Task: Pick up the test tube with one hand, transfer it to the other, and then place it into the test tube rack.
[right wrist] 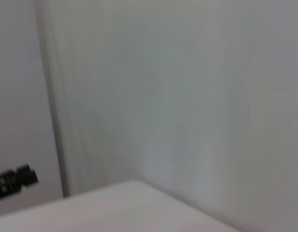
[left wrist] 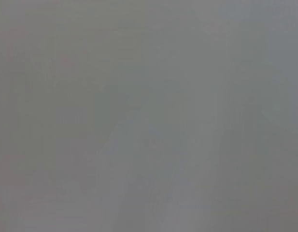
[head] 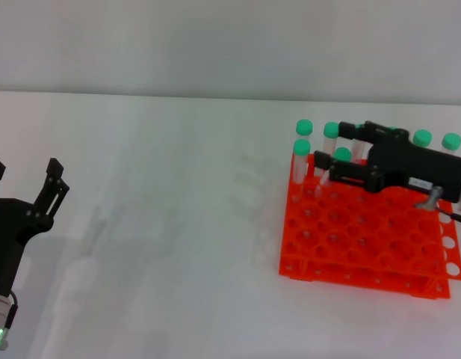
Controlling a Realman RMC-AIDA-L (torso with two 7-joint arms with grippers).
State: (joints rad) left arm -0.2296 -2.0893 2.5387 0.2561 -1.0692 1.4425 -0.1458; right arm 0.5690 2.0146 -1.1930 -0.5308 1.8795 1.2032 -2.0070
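The orange test tube rack stands on the white table at the right. Several green-capped tubes stand in its far rows. My right gripper, with the boxy black body, reaches over the rack's far left part. Its fingers are spread, one on each side of a green-capped test tube that leans in the rack, with a gap on both sides. My left gripper, black with a green ring light, is open and empty at the lower left, far from the rack.
Other green-capped tubes stand at the rack's far left corner and far right. The white table lies between the two arms. A grey wall rises behind it. The left wrist view shows only plain grey.
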